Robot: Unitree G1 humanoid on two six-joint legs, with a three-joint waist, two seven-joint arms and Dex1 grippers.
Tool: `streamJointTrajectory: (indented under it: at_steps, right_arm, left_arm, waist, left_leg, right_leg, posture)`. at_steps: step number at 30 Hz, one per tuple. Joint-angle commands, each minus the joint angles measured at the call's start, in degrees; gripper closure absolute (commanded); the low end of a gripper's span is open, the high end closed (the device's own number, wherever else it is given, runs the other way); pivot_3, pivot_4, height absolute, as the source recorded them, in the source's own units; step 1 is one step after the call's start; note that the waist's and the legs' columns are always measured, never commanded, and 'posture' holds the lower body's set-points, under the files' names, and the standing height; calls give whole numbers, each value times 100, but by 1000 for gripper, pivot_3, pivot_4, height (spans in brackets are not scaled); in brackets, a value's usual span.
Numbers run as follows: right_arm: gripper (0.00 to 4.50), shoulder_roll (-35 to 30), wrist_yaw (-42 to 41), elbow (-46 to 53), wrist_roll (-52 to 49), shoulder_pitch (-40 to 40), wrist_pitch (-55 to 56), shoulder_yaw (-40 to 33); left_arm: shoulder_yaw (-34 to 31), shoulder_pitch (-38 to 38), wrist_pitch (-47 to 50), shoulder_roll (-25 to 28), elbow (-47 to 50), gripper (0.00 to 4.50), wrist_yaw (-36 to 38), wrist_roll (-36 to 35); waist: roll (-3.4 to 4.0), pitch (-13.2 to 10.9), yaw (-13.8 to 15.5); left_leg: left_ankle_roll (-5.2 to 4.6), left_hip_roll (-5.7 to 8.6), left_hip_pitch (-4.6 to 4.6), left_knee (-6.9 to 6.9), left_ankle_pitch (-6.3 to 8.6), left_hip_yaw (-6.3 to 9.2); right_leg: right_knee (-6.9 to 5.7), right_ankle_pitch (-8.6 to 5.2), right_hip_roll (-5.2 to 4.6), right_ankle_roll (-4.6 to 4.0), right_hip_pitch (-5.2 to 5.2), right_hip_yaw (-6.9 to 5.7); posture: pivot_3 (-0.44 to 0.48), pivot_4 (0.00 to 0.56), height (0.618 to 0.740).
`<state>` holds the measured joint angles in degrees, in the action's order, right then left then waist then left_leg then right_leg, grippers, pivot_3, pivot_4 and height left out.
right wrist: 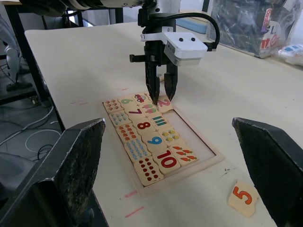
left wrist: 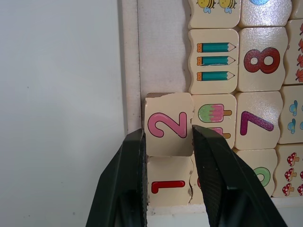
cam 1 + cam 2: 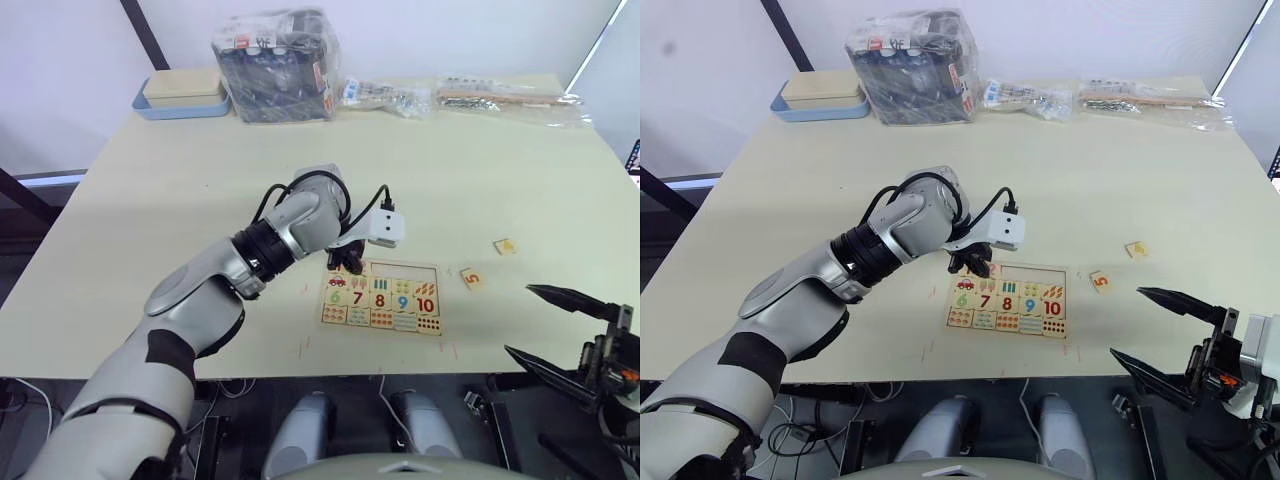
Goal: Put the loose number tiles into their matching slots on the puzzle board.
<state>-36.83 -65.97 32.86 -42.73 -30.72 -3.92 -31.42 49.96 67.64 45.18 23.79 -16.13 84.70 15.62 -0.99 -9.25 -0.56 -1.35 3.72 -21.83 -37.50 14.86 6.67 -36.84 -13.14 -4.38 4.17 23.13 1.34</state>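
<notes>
Left gripper stands over the far-left corner of the puzzle board, its two black fingers clamped on either side of the pink number 2 tile. That tile sits tilted over the board's top row, just beside the red number 1 tile, which lies in the corner slot. Bare slots run on past the 2. Right gripper hangs near the table edge with its fingers wide apart, holding nothing. On the table right of the board lie the 5 tile and, farther off, another tile.
</notes>
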Motion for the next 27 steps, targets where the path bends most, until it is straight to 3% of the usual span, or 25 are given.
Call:
streamJointTrajectory:
  at_steps: [1,22,23,24,26,27]
  right_arm:
    - [0,-50,-25,144,-93,9,23,-67]
    - [0,-15,4,157,-48,11,65,31]
    - [0,-15,4,155,-45,14,67,36]
    - [0,-15,3,154,-43,17,68,40]
    - [0,-17,-1,143,-42,28,71,44]
    - [0,-20,-3,137,-40,37,72,47]
  left_arm:
    - [-28,-72,4,13,184,3597,48,9]
    - [-41,-43,2,31,247,3597,82,-2]
    - [-43,-45,5,34,252,2559,78,-1]
    - [-44,-47,7,36,253,2377,76,0]
    - [-79,-36,28,28,259,1426,54,-4]
    - [-111,-16,34,23,255,1426,47,-13]
  waist:
    - [0,0,0]
    - [0,0,0]
    - [0,0,-1]
    - [0,0,0]
    - [0,0,-1]
    - [0,0,0]
  left_leg:
    - [0,0,0,0,0,0]
    - [0,0,0,0,0,0]
    - [0,0,0,0,0,0]
    - [0,0,0,0,0,0]
    - [0,0,-1,0,0,0]
    - [0,0,-1,0,0,0]
  right_leg:
    - [0,0,0,0,0,0]
    - [0,0,0,0,0,0]
    - [0,0,0,0,0,0]
    - [0,0,0,0,0,0]
    - [0,0,0,0,0,0]
    - [0,0,0,0,0,0]
  posture:
    - [0,150,740]
    - [0,150,740]
    - [0,150,740]
    - [0,150,740]
    - [0,150,740]
    - [0,150,740]
